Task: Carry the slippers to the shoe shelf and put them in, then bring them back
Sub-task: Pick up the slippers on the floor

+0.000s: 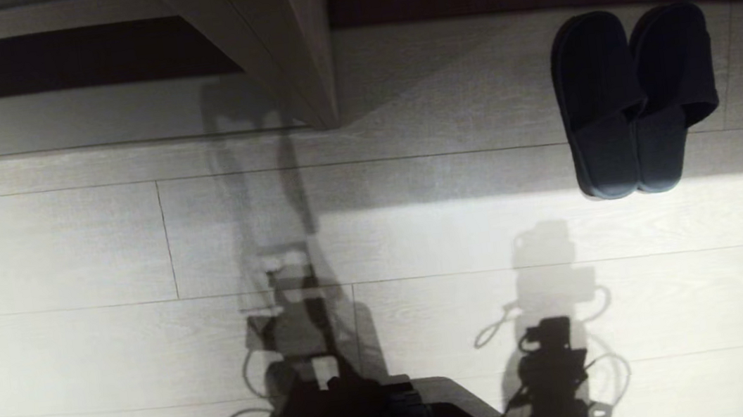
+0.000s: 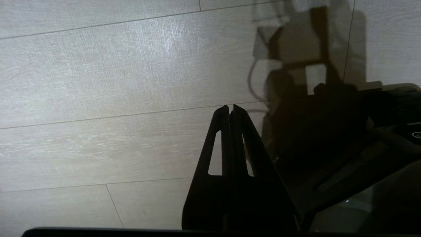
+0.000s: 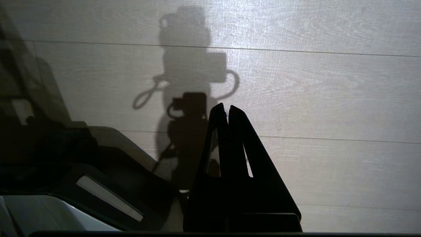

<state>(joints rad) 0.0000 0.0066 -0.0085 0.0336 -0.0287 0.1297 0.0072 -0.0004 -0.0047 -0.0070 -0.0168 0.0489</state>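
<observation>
Dark blue-grey, the slippers (image 1: 635,102) lie side by side on the pale floor (image 1: 64,246), ahead to the robot's right, ungrasped; carrying, shelving and return all appear left. Left gripper (image 2: 231,107) and right gripper (image 3: 224,107) hang closed, empty. The shoe shelf's interior (image 1: 62,58) is dark, unreadable.

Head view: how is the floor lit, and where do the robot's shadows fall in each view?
Head view: the near floor is brightly lit, with a dim band farther away where the slippers lie; robot shadows stretch away from the robot. Left wrist view: the shut left gripper is a dark silhouette beside a hard shadow. Right wrist view: the shut right gripper, likewise silhouetted, overlaps its own cabled shadow.
</observation>
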